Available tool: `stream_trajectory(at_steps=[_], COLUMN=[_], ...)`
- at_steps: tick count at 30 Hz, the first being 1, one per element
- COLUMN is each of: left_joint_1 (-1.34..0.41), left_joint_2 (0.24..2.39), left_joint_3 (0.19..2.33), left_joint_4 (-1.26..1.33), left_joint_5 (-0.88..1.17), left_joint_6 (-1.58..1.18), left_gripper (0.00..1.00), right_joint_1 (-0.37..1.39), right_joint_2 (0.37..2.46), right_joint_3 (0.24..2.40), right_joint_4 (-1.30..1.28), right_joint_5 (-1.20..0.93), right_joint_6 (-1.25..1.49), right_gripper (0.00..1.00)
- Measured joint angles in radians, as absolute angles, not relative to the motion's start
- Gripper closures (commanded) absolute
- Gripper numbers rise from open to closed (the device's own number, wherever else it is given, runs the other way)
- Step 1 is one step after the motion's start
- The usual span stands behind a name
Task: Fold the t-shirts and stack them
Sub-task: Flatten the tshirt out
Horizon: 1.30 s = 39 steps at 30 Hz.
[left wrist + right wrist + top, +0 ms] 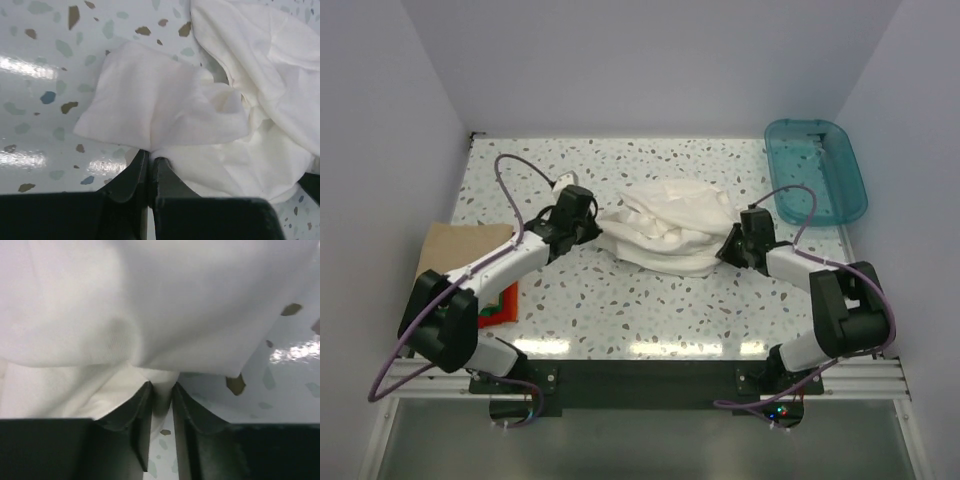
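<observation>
A large white t-shirt (668, 226) lies crumpled in the middle of the speckled table (620, 310). At its left edge, my left gripper (595, 228) is shut on a flap of the white t-shirt (150, 100), the jaws (150, 159) pinched tight on the cloth. My right gripper (726, 246) is at the shirt's right edge, its jaws (162, 388) drawn close with a fold of the white t-shirt (165, 315) caught between the tips. A folded tan t-shirt (455, 255) lies at the far left, with a red one (508, 298) showing beneath its corner.
A teal plastic bin (815, 170) stands at the back right corner of the table. White walls close in the table on three sides. The left arm's links reach across the folded shirts at the left.
</observation>
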<state>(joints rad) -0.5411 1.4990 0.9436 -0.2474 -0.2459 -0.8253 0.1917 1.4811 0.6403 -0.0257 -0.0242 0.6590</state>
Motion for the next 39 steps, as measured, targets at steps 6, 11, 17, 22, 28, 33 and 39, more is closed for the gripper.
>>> stream_trajectory(at_steps=[6, 11, 17, 22, 28, 33, 39], left_joint_1=[-0.44, -0.392, -0.382, -0.383, -0.448, -0.519, -0.521], left_joint_2=[1.335, 1.322, 1.249, 1.196, 1.139, 1.143, 1.217], left_joint_3=[0.916, 0.884, 0.83, 0.71, 0.557, 0.525, 0.527], left_joint_4=[-0.316, -0.363, -0.387, -0.373, -0.4, -0.402, -0.388], left_joint_5=[-0.262, -0.247, -0.235, -0.181, -0.183, -0.208, -0.253], left_joint_6=[-0.814, -0.793, -0.811, -0.85, -0.933, -0.991, -0.995], left_gripper=[0.87, 0.34, 0.27, 0.31, 0.35, 0.48, 0.48], right_joint_1=[0.24, 0.24, 0.24, 0.24, 0.24, 0.24, 0.24], right_joint_2=[1.49, 1.324, 1.127, 1.093, 1.095, 1.132, 1.142], right_joint_3=[0.672, 0.697, 0.721, 0.721, 0.72, 0.721, 0.721], right_joint_4=[-0.063, -0.156, -0.26, -0.317, -0.35, -0.35, -0.35], right_joint_5=[-0.036, -0.042, -0.042, -0.038, -0.017, -0.015, -0.015], right_joint_6=[0.678, 0.664, 0.638, 0.621, 0.599, 0.589, 0.582], right_gripper=[1.0, 1.0, 0.86, 0.81, 0.79, 0.79, 0.78])
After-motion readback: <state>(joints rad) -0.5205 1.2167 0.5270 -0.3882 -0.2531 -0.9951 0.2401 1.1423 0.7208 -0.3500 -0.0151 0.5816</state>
